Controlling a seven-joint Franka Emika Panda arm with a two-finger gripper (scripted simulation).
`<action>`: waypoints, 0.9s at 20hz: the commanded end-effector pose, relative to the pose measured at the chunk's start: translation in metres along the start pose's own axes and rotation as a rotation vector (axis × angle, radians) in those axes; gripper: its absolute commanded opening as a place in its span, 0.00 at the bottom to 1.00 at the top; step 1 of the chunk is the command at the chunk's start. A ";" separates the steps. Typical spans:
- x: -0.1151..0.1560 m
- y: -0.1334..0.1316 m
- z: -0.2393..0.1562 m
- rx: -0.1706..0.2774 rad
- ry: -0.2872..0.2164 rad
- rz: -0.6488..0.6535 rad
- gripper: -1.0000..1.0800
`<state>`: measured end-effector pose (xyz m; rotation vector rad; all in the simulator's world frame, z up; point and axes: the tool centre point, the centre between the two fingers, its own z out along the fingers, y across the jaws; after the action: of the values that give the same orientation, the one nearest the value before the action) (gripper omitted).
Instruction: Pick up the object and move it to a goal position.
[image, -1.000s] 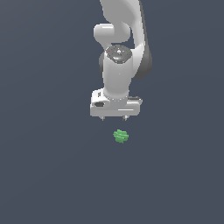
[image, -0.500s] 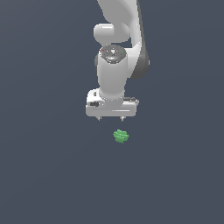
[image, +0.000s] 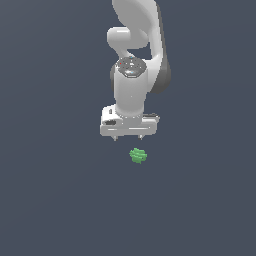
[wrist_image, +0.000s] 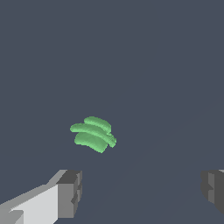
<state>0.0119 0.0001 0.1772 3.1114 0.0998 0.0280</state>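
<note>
The object (image: 138, 156) is a small bright green lumpy block with ridged faces, lying on the dark grey floor. In the exterior view my white gripper (image: 128, 138) hangs above it, a little toward the exterior view's left, with its two small fingertips spread apart and nothing between them. In the wrist view the object (wrist_image: 93, 134) lies ahead of the gripper (wrist_image: 140, 192), nearer one grey finger (wrist_image: 70, 192) than the other (wrist_image: 213, 189). The jaws stand wide open and empty.
The plain dark grey floor (image: 55, 200) surrounds the object on all sides. The white arm (image: 134, 55) rises behind the gripper toward the exterior view's top. No other objects show.
The gripper has shifted slightly toward the exterior view's left and turned a little at the wrist. The green object has not moved.
</note>
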 end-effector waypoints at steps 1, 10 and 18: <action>0.001 -0.004 0.008 0.001 -0.002 -0.039 0.96; 0.007 -0.029 0.052 0.013 -0.009 -0.262 0.96; 0.008 -0.046 0.080 0.028 -0.011 -0.402 0.96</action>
<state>0.0181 0.0420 0.0999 3.0585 0.6910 -0.0002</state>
